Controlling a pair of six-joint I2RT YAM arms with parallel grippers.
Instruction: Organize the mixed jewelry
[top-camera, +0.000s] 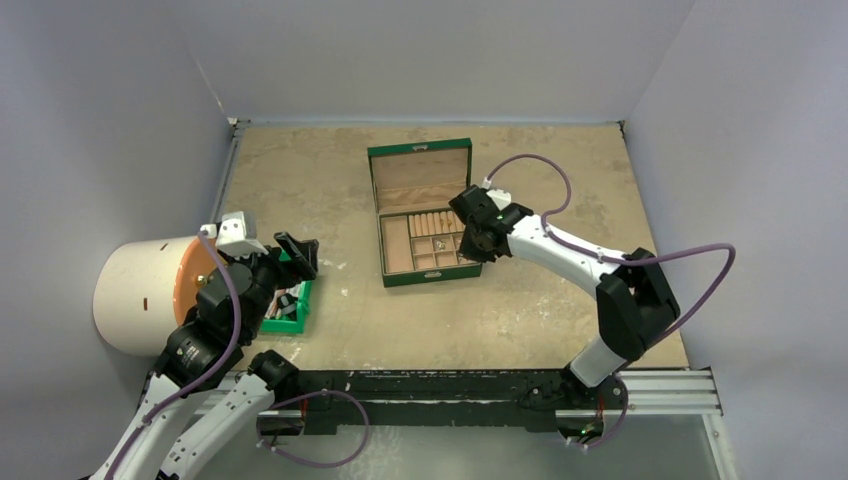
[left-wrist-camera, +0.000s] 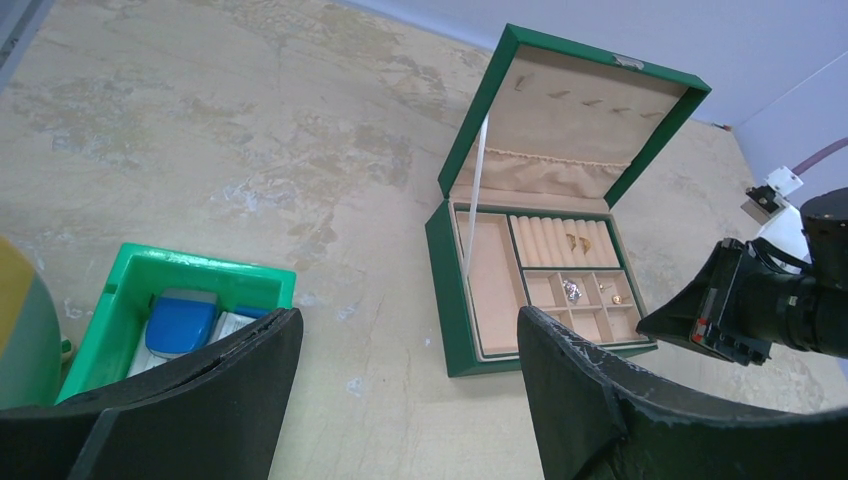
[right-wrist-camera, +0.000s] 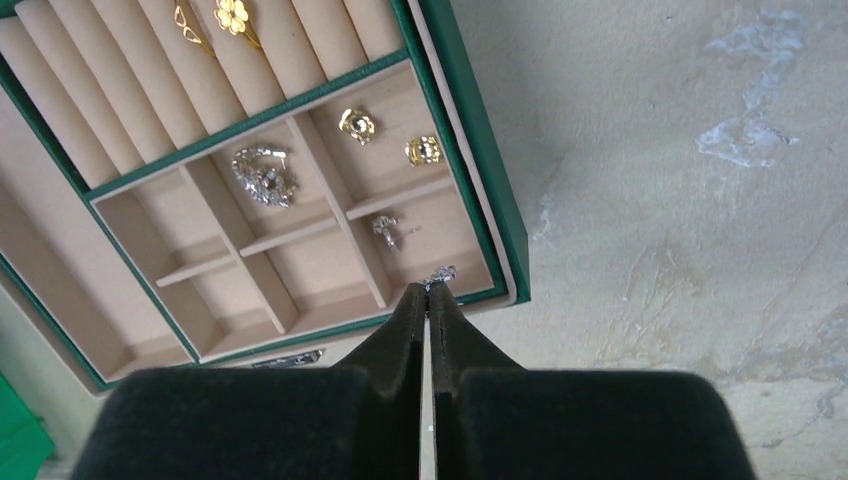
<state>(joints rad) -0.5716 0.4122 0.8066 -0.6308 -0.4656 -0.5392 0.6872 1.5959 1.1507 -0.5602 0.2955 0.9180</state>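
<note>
The green jewelry box (top-camera: 418, 150) stands open mid-table, its rim (right-wrist-camera: 480, 140) under my right gripper (right-wrist-camera: 428, 292). That gripper is shut, and a tiny silver piece (right-wrist-camera: 441, 274) pokes out of its tips above the box's near right compartment. Inside lie two gold rings (right-wrist-camera: 232, 15) on the cushion rolls, a silver cluster (right-wrist-camera: 262, 177), two gold studs (right-wrist-camera: 356, 124) and a small silver stud (right-wrist-camera: 386, 229). My left gripper (left-wrist-camera: 407, 320) is open and empty, hanging over bare table left of the box (left-wrist-camera: 445, 290).
A small green plastic bin (left-wrist-camera: 130, 265) with blue and dark items sits at the left under my left arm. A large white cylinder with an orange face (top-camera: 140, 295) lies at the table's left edge. Grey walls enclose the table.
</note>
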